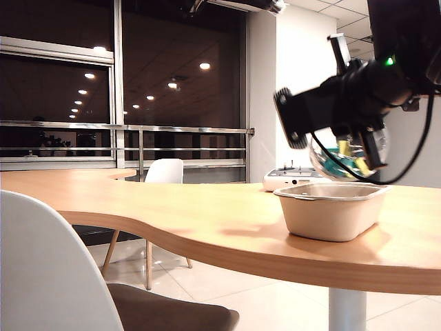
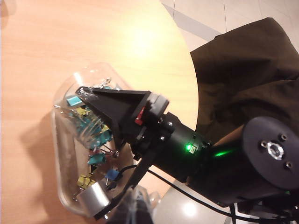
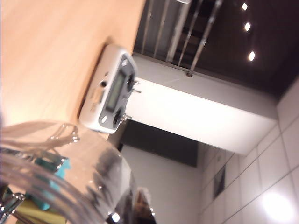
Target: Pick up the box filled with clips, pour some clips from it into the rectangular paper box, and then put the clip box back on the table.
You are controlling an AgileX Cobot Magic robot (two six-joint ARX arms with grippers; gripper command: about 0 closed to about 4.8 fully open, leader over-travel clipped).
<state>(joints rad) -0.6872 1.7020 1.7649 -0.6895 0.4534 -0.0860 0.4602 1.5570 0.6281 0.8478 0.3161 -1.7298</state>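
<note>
My right gripper (image 1: 358, 145) is shut on the box filled with clips (image 1: 324, 162), a clear round tub. It holds the tub tipped just above the rectangular paper box (image 1: 331, 214), a beige tray on the table (image 1: 172, 207). From the left wrist view the tilted tub (image 2: 91, 81) hangs over the tray (image 2: 58, 154), and coloured clips (image 2: 98, 156) lie inside the tray. More clips (image 3: 46, 186) show through the tub wall, beside one of my right fingers (image 3: 142, 207). My left gripper (image 2: 133, 207) is shut and empty, hovering near the tray's end.
A white-grey device with small joysticks (image 1: 289, 178) lies on the table behind the tray, and it appears again as the device (image 3: 110, 93) in the right wrist view. A white chair (image 1: 48, 276) stands close in front. The table's curved edge (image 2: 187, 70) runs beside the tray, next to a dark seat (image 2: 252, 70).
</note>
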